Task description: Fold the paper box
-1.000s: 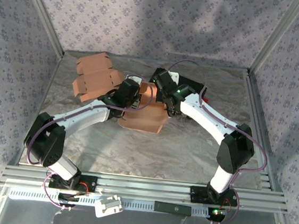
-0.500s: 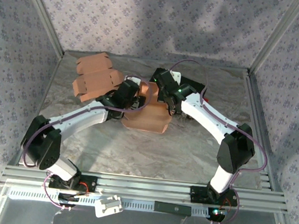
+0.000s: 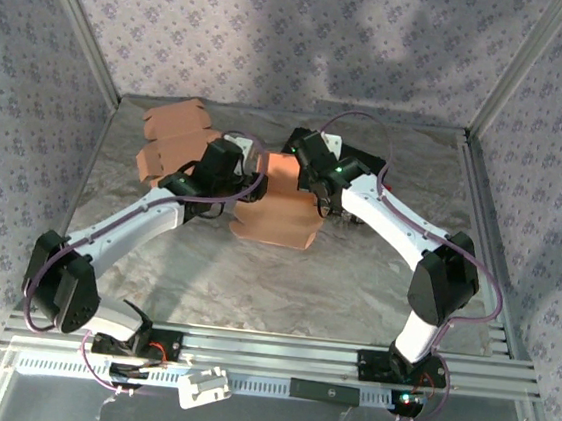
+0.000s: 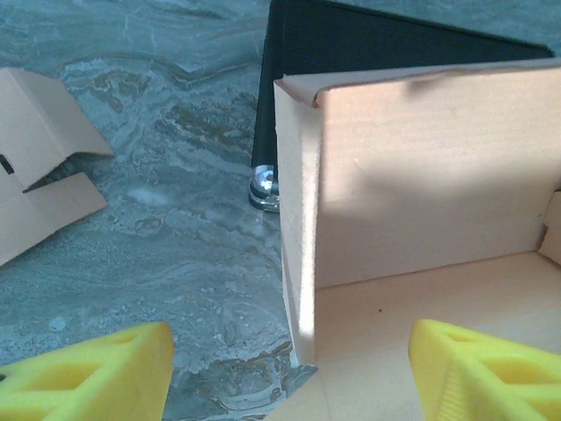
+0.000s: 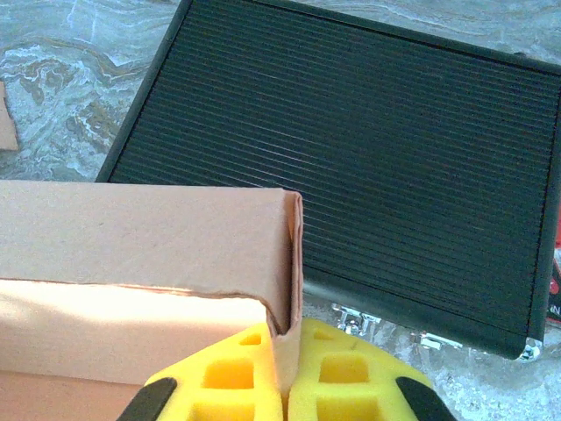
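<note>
The brown paper box [image 3: 278, 215] lies partly folded at mid-table, one wall standing upright. My right gripper [image 5: 287, 373] is shut on the folded corner edge of that wall [image 5: 140, 228]; in the top view it sits at the box's far right corner [image 3: 309, 185]. My left gripper [image 4: 289, 377] is open, its yellow fingers [image 4: 88, 377] spread wide on either side of the box's upright left corner [image 4: 298, 202] without touching it. From above, the left gripper [image 3: 247, 179] is at the box's left side.
A stack of flat cardboard blanks [image 3: 173, 141] lies at the back left, also seen as brown cardboard [image 4: 35, 167]. A black ribbed case [image 5: 368, 158] lies behind the box, under the right arm [image 3: 371, 163]. Patterned walls enclose the table.
My left gripper has opened and risen a little. The box wall now stands upright. The right gripper keeps its hold.
</note>
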